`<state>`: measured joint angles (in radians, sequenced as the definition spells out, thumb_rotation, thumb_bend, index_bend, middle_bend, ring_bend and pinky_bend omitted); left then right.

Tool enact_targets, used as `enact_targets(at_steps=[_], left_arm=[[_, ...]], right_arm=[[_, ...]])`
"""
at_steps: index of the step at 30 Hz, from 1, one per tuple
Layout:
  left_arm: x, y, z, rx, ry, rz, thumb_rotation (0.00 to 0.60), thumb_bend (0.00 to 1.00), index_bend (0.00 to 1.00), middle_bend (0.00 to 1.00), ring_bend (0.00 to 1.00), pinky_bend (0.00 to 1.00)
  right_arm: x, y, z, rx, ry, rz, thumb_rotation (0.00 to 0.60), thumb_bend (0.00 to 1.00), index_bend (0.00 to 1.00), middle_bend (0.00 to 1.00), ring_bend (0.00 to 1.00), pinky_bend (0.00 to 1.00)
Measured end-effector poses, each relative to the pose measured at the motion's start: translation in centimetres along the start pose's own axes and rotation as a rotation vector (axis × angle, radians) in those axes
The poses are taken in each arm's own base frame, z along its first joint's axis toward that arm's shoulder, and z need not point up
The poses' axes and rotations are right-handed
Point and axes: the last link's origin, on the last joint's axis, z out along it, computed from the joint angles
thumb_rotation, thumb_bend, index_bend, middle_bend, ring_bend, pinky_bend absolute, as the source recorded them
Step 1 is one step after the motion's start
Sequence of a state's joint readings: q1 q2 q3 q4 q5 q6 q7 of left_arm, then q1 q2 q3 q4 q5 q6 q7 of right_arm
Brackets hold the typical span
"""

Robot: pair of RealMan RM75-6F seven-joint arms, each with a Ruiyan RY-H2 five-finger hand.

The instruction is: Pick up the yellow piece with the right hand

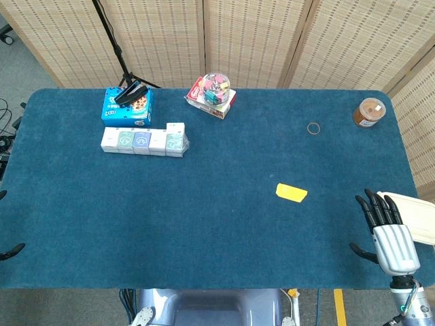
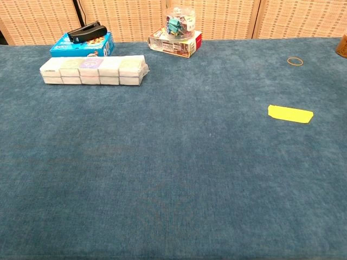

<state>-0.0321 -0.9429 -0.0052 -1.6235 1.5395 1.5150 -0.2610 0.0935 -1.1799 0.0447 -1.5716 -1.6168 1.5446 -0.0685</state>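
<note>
The yellow piece (image 1: 291, 193) is a flat, thin wedge lying on the blue table cloth, right of centre; the chest view shows the yellow piece (image 2: 290, 114) at its right side. My right hand (image 1: 389, 231) hovers at the table's front right corner, fingers stretched out and thumb apart, holding nothing. It sits well to the right of the piece and nearer the front edge. Of my left hand (image 1: 9, 252) only dark fingertips show at the far left edge, spread and empty. Neither hand appears in the chest view.
A white flat object (image 1: 416, 216) lies just right of my right hand. A rubber band (image 1: 313, 128) and a brown jar (image 1: 370, 112) sit at the back right. Back left hold a row of white boxes (image 1: 144, 140) and a blue box with a stapler (image 1: 127, 105); a clip tub (image 1: 216, 87) is at the back centre.
</note>
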Motion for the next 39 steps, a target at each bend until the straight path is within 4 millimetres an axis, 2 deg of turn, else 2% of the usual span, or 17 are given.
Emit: enact_targets(at_steps=[15, 22, 31, 39], left_arm=[[0.1, -0.1, 0.1, -0.002, 0.002, -0.006, 0.6, 0.0, 0.0, 0.0, 0.0, 0.0], [0.3, -0.1, 0.4, 0.004, 0.001, -0.017, 0.6, 0.0, 0.0, 0.0, 0.0, 0.0], [0.2, 0.0, 0.7, 0.014, -0.002, -0.009, 0.6, 0.0, 0.0, 0.0, 0.0, 0.0], [0.2, -0.2, 1.1, 0.034, -0.003, -0.014, 0.6, 0.0, 0.0, 0.0, 0.0, 0.0]], right_arm=[[-1.0, -0.1, 0.2, 0.011, -0.048, -0.007, 0.6, 0.0, 0.05, 0.0, 0.0, 0.0], [-1.7, -0.7, 1.4, 0.036, -0.078, -0.007, 0.6, 0.0, 0.05, 0.0, 0.0, 0.0], [-2.4, -3.6, 6.2, 0.176, -0.132, -0.05, 0.6, 0.0, 0.05, 0.0, 0.0, 0.0], [-4.8, -7.1, 11.7, 0.303, -0.188, -0.094, 0.6, 0.0, 0.06, 0.0, 0.0, 0.0]])
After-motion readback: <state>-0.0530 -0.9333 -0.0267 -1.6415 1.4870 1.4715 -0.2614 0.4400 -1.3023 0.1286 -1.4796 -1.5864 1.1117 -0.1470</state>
